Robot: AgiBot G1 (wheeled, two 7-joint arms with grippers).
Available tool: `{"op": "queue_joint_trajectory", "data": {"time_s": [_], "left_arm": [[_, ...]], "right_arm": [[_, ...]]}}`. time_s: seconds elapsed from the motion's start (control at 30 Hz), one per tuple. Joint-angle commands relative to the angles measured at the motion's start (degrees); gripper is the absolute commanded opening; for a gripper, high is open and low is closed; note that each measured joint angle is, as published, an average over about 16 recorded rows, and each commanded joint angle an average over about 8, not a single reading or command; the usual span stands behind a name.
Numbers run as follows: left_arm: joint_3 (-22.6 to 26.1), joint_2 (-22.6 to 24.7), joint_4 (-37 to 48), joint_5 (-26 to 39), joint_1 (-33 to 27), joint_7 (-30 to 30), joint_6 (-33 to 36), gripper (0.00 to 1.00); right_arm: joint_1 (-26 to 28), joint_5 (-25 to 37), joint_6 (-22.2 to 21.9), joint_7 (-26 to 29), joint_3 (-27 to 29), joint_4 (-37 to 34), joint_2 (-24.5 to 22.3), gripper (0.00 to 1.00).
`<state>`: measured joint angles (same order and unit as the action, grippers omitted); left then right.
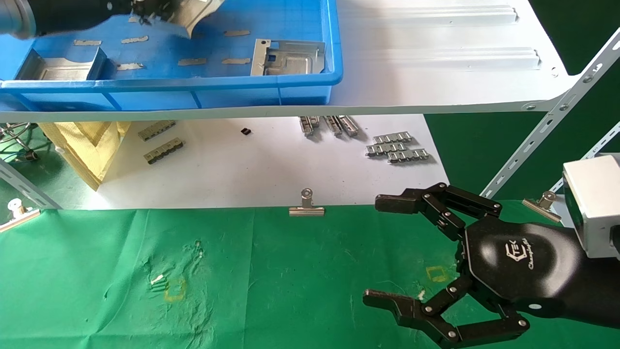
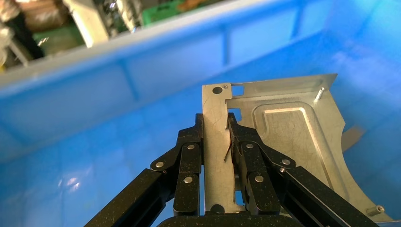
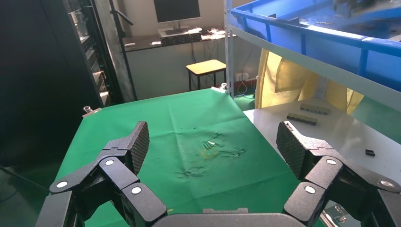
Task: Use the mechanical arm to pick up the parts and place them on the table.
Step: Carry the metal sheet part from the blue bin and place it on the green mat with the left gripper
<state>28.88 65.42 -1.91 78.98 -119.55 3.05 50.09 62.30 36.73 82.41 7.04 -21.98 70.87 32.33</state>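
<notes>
My left gripper (image 1: 151,10) is at the far left over the blue tray, shut on a silver stamped part (image 1: 196,14) that is lifted off the tray floor. In the left wrist view its black fingers (image 2: 189,156) clamp the flat rim of that part (image 2: 283,137) from both sides. Two more parts lie in the tray, one at the right end (image 1: 286,58) and one at the left end (image 1: 58,67). My right gripper (image 1: 382,252) hangs open and empty over the right side of the green table (image 1: 290,281). In its own view the pads (image 3: 138,142) stand wide apart above the table (image 3: 179,118).
The blue tray (image 1: 169,85) sits on a white ribbed shelf board (image 1: 436,58) held by slanted struts (image 1: 547,121). Below it, grey ridged strips (image 1: 397,148) lie on a white surface. Binder clips (image 1: 306,206) pin the cloth's far edge. Yellow fabric (image 1: 92,145) hangs at the left.
</notes>
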Motion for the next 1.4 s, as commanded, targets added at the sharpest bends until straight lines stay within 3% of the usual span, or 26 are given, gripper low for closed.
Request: {"op": "queue_joint_trajectory", "data": {"time_s": [0.03, 0.33, 0.7, 0.83, 1.07, 1.23, 1.4], "left_arm": [[-0.4, -0.3, -0.4, -0.6, 0.0, -0.4, 1.3, 0.00], [-2.5, -3.2, -2.7, -3.9, 0.1, -7.0, 11.9, 0.00], [-4.6, -7.8, -4.9, -7.9, 2.4, -16.3, 34.9, 0.00], [-4.5, -9.8, -6.9, -8.9, 3.1, -19.3, 40.3, 0.00], [-1.2, -17.2, -20.1, -16.0, 9.4, -21.2, 42.4, 0.00], [4.2, -25.1, -32.6, -25.4, 16.7, -21.3, 42.3, 0.00], [10.6, -30.5, -38.1, -29.7, 21.3, -26.7, 41.7, 0.00]], "right_arm": [[0.0, 0.0, 0.0, 0.0, 0.0, 0.0, 0.0, 1.00], [0.0, 0.0, 0.0, 0.0, 0.0, 0.0, 0.0, 1.00], [0.0, 0.0, 0.0, 0.0, 0.0, 0.0, 0.0, 1.00], [0.0, 0.0, 0.0, 0.0, 0.0, 0.0, 0.0, 1.00], [0.0, 0.0, 0.0, 0.0, 0.0, 0.0, 0.0, 1.00], [0.0, 0.0, 0.0, 0.0, 0.0, 0.0, 0.0, 1.00], [0.0, 0.0, 0.0, 0.0, 0.0, 0.0, 0.0, 1.00]]}}
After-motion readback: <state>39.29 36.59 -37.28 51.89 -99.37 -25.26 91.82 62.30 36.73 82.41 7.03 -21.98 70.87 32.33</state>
